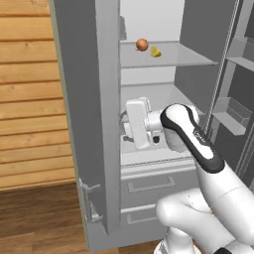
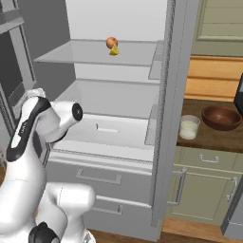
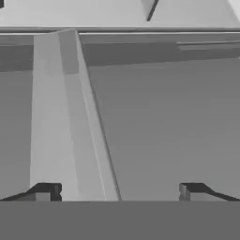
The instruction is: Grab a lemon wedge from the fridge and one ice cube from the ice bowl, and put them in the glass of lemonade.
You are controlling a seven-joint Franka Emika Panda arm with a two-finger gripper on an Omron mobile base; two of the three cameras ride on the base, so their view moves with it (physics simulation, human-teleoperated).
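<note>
Left base view, fridge: at 12 o'clock of my base the fridge (image 1: 89, 124) stands with doors swung wide; my hand is in front of it, by the left door.
Left base view, shelf: the lemon wedge (image 1: 156, 51) lies on the upper glass shelf (image 1: 183, 58), just beside a small round onion (image 1: 142, 45) at its 9 o'clock.
Left base view, bearing: the wedge sits at about 12 o'clock from my gripper (image 1: 130, 130), well above it, with the shelf between us.
Right base view, shelf: the same wedge (image 2: 114, 51) rests in front of the onion (image 2: 111, 42), toward the front of the shelf; its long axis is too small to tell.
Right base view, counter: past the right-hand door, at 3 o'clock, the glass of lemonade (image 2: 189, 127) stands near a brown bowl (image 2: 221, 117).
Hand view, gripper: my fingertips (image 3: 45, 191) stand wide apart, released, nothing between them, facing grey fridge surfaces.
Judgement: I reckon I must rise above the shelf edge, then reach in toward the wedge.
</note>
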